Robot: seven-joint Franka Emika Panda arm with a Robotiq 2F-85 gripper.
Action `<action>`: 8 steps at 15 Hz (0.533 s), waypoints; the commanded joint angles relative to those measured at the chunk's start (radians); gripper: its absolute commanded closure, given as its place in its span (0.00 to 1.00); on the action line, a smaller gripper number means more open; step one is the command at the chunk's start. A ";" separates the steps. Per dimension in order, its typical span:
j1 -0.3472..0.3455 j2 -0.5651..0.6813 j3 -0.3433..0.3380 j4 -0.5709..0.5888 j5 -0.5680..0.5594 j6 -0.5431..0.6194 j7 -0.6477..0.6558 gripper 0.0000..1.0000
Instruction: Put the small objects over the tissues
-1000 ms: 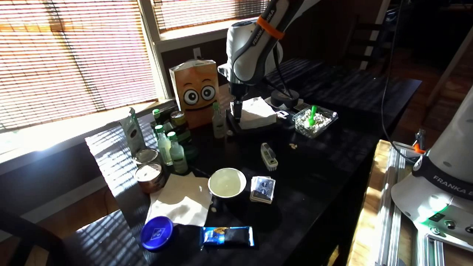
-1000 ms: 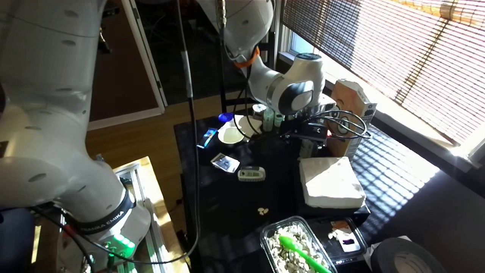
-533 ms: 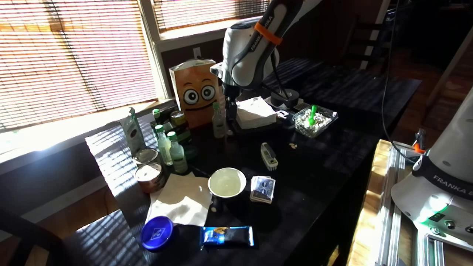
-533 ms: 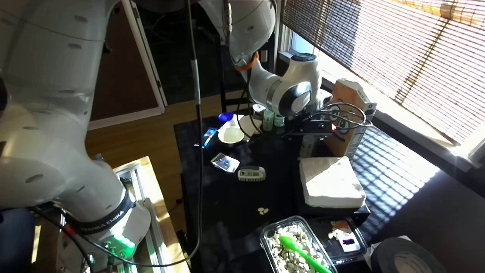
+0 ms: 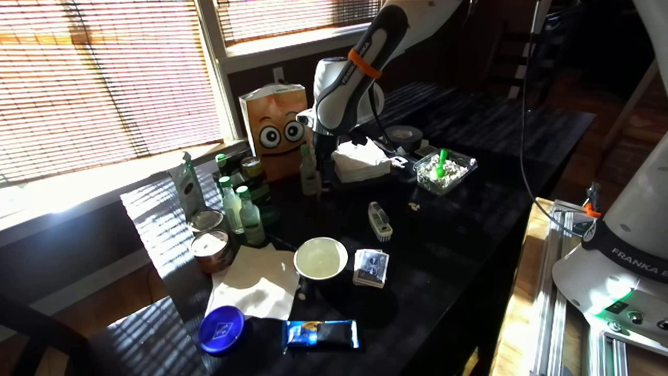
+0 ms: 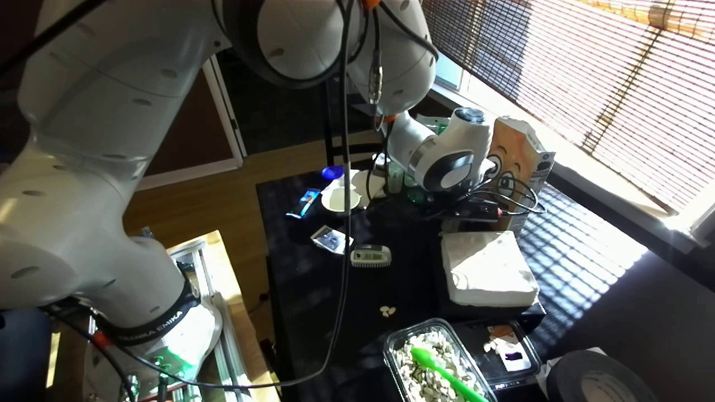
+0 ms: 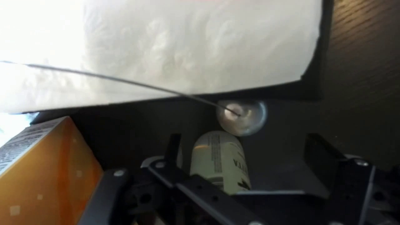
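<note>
The tissues are a flat white stack on a black holder, seen in both exterior views (image 5: 362, 162) (image 6: 491, 271) and at the top of the wrist view (image 7: 193, 47). A small clear round object (image 7: 243, 122) lies on the table just off the stack's edge, with a thin dark line crossing over it. In an exterior view my gripper (image 5: 326, 183) is low between the stack and a green-capped bottle (image 5: 309, 177). In the wrist view my gripper (image 7: 247, 148) is open and empty, the round object ahead of its fingers. The bottle (image 7: 231, 156) shows near its left finger.
An orange box (image 5: 276, 130) stands behind the bottle. A hairbrush-like item (image 5: 380, 222), cards (image 5: 371, 267), bowl (image 5: 320, 258), beige paper (image 5: 261, 277), blue lid (image 5: 222, 329) and blue wrapper (image 5: 321, 334) lie nearer. A seed tub (image 6: 438, 363) stands beyond the tissues.
In an exterior view the arm has moved left and down, from the tissues' edge to beside the bottle. The objects on the table stay where they were.
</note>
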 commanded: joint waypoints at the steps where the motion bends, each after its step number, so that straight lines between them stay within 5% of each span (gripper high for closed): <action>1: -0.019 0.096 0.022 0.115 0.042 -0.047 -0.071 0.00; 5: -0.011 0.144 0.012 0.170 0.043 -0.077 -0.084 0.00; 8: -0.008 0.154 0.009 0.187 0.043 -0.094 -0.088 0.20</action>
